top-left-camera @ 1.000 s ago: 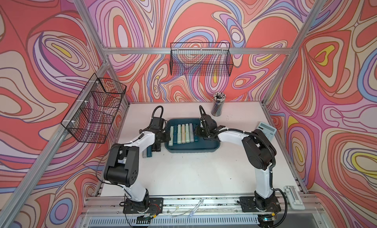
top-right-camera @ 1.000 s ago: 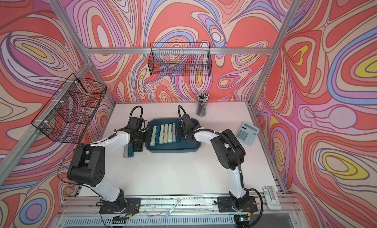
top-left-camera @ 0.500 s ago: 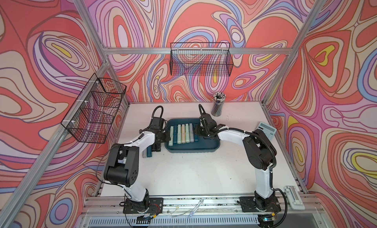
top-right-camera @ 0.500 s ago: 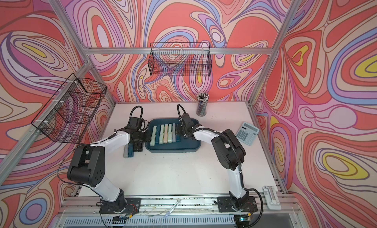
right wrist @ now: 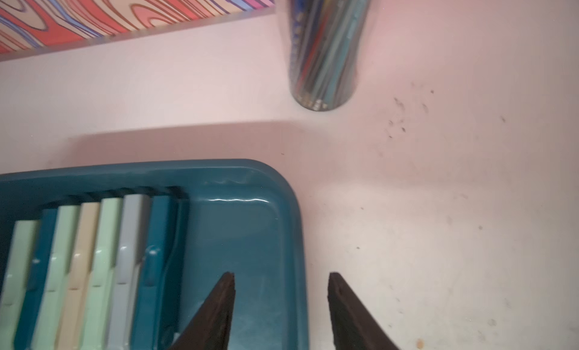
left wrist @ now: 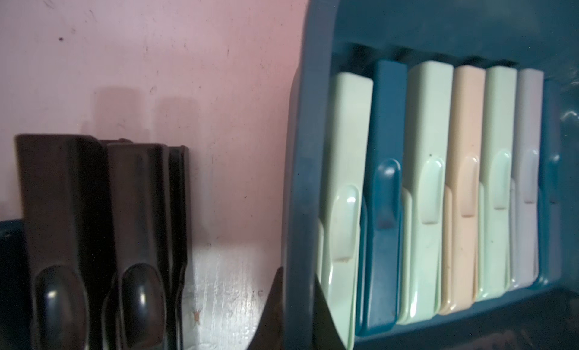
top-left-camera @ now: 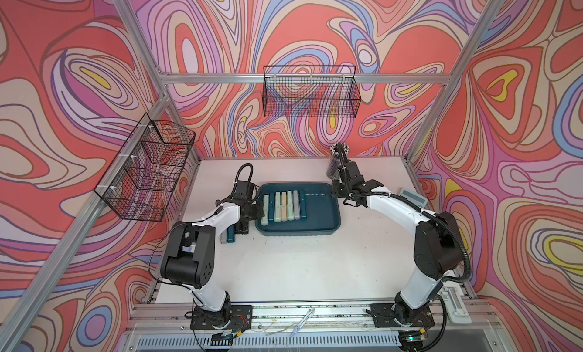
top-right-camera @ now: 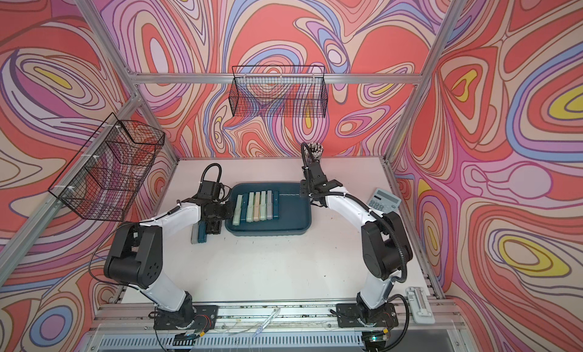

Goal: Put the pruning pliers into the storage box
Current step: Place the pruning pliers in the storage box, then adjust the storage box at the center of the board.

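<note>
The storage box is a dark teal tray in mid-table. Several pruning pliers lie side by side in its left half, mint, teal, beige and grey. More pliers, black, teal and grey, lie on the table left of the box. My left gripper is shut on the box's left rim. My right gripper stands open above the box's right rim, holding nothing.
A cup of pencils stands behind the box's right corner. A calculator lies at the table's right edge. Black wire baskets hang on the left wall and the back wall.
My right gripper has drawn away to the right, from the row of pliers to the box's right rim, and its jaws have widened. The left arm has not moved.
</note>
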Motion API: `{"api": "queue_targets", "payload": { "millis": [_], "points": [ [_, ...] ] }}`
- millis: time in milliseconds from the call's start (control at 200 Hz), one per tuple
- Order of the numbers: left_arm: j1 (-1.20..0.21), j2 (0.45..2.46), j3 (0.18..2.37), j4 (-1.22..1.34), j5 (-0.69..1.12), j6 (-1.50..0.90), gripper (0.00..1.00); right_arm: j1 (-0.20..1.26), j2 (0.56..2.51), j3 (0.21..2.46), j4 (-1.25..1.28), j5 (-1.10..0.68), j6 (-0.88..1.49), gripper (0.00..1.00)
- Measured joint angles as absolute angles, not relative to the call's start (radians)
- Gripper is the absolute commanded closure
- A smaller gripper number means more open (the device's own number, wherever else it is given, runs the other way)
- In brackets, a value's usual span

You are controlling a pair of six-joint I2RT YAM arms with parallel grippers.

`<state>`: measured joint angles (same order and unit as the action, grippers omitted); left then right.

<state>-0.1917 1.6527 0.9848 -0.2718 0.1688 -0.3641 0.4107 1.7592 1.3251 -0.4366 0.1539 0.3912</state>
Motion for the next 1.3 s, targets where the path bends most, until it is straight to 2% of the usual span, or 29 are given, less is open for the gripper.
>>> {"api": "queue_targets", "payload": {
  "millis": [190,280,376,526,751,901,1127,1302],
  "points": [
    [-0.204,1.653,0.985,-0.272,0.168,-0.364,1.0,0.405,1.794,1.248,-0.465,0.15,0.358,0.53],
    [-0.21,1.653,0.985,-0.273,0.167,-0.364,1.0,0.4,1.811,1.221,-0.463,0.141,0.354,0.58],
    [-0.221,1.653,0.985,-0.273,0.164,-0.364,0.97,0.393,1.828,1.209,-0.451,0.125,0.352,0.69],
    [-0.232,1.653,0.985,-0.273,0.163,-0.364,0.86,0.386,1.834,1.198,-0.421,0.107,0.344,0.84],
    [-0.235,1.605,0.996,-0.271,0.168,-0.363,0.65,0.352,1.832,1.153,-0.352,0.076,0.338,0.93],
    [-0.235,1.559,1.018,-0.278,0.163,-0.363,0.54,0.312,1.802,1.113,-0.331,0.068,0.324,0.94],
    [-0.235,1.473,1.01,-0.347,0.132,-0.364,0.5,0.233,1.733,1.056,-0.36,0.079,0.296,0.94],
    [-0.235,1.378,0.91,-0.391,0.128,-0.396,0.48,0.205,1.702,1.05,-0.376,0.086,0.274,0.94]
  ]
}}
